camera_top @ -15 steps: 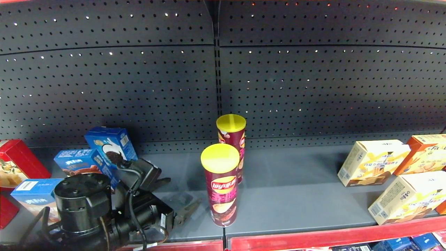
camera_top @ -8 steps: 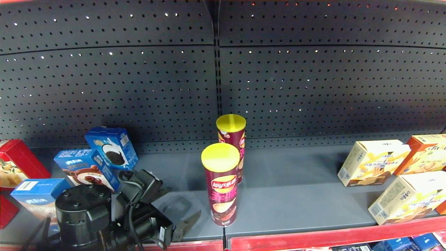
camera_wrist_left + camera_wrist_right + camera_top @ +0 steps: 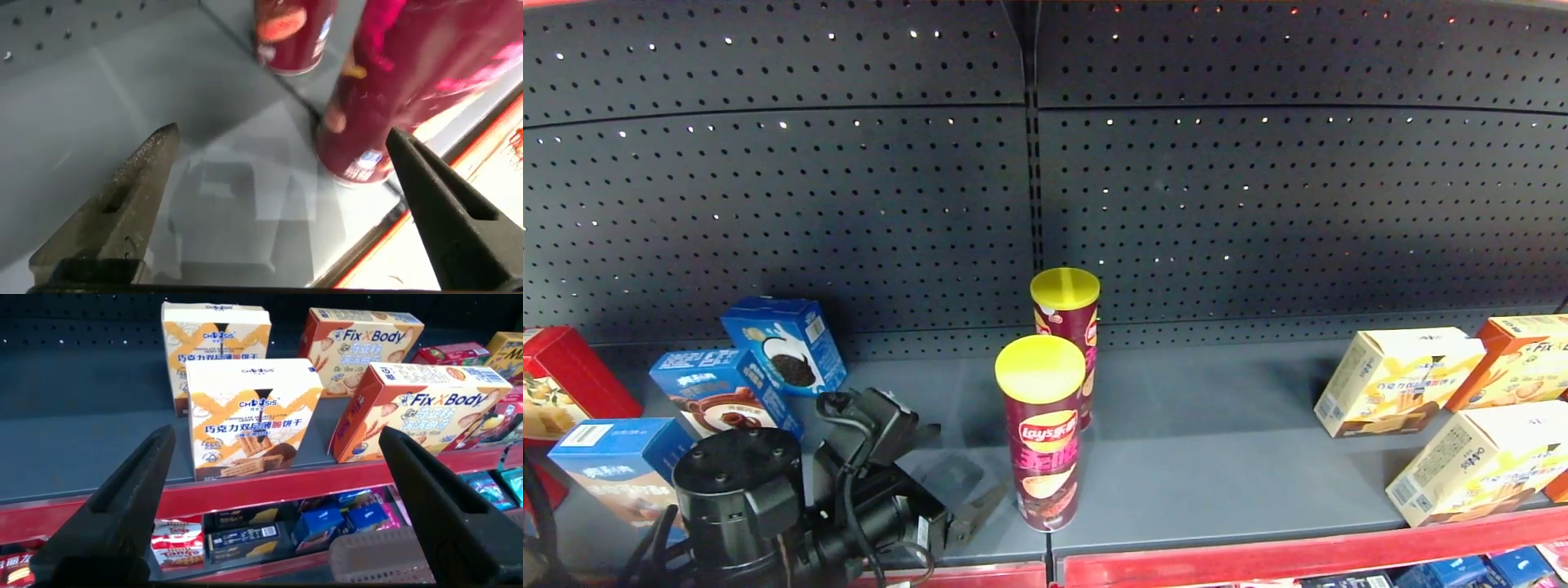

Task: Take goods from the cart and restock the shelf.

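Two maroon chip cans with yellow lids stand upright mid-shelf, the front can point(image 3: 1040, 433) near the red edge and the back can point(image 3: 1065, 327) just behind it. My left gripper point(image 3: 960, 461) hovers low over the grey shelf point(image 3: 1217, 457), just left of the front can, open and holding nothing. In the left wrist view the left gripper point(image 3: 282, 135) has its fingers spread wide, with the front can point(image 3: 384, 90) by one finger and the back can point(image 3: 290, 33) beyond. My right gripper point(image 3: 274, 445) is open and empty, facing a cream biscuit box point(image 3: 249, 416).
Blue cookie boxes point(image 3: 784, 343) and a red box point(image 3: 564, 388) crowd the shelf's left end. Cream boxes point(image 3: 1401, 380) and orange boxes point(image 3: 1519, 359) fill the right end. Bare shelf lies between the cans and the cream boxes. A red lip point(image 3: 1298, 555) runs along the front.
My left arm dropped back toward the shelf's front edge, then shifted a little right toward the front can. Its gripper stayed open. The cans did not move.
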Motion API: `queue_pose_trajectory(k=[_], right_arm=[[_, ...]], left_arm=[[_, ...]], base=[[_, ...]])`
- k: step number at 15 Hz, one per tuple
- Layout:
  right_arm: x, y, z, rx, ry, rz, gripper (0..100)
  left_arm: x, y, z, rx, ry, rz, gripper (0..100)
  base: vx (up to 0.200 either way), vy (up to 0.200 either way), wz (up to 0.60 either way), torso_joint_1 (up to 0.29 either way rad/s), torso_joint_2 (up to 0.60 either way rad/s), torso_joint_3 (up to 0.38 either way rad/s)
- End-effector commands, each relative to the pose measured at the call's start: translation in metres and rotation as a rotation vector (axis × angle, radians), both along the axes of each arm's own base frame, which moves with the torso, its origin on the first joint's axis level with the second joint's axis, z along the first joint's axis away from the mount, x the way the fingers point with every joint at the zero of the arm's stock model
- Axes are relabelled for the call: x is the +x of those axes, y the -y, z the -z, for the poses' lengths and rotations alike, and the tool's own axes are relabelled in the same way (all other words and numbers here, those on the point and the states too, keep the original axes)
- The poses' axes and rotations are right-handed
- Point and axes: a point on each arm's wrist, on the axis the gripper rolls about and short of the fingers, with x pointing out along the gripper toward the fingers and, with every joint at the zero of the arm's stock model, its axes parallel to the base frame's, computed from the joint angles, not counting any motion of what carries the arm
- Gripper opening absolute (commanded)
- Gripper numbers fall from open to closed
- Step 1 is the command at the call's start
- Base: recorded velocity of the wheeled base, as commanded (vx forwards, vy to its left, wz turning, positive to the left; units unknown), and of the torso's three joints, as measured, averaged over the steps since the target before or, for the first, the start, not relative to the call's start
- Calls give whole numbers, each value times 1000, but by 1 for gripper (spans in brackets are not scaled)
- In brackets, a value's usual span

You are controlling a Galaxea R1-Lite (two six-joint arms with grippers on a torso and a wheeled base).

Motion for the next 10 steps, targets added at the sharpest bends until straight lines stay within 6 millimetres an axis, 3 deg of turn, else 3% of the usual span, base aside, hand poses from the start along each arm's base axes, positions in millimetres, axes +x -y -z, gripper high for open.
queue_pose_trajectory(k=[1, 10], right_arm=[[0, 0, 0, 0, -2, -1, 100], [0, 0, 0, 0, 1, 2, 100]], left_arm=[[0, 5, 8, 17, -28, 17, 100], [2, 2, 7, 14, -23, -2, 100]], base=[[0, 0, 0, 0, 0, 0], [0, 0, 0, 0, 0, 0]])
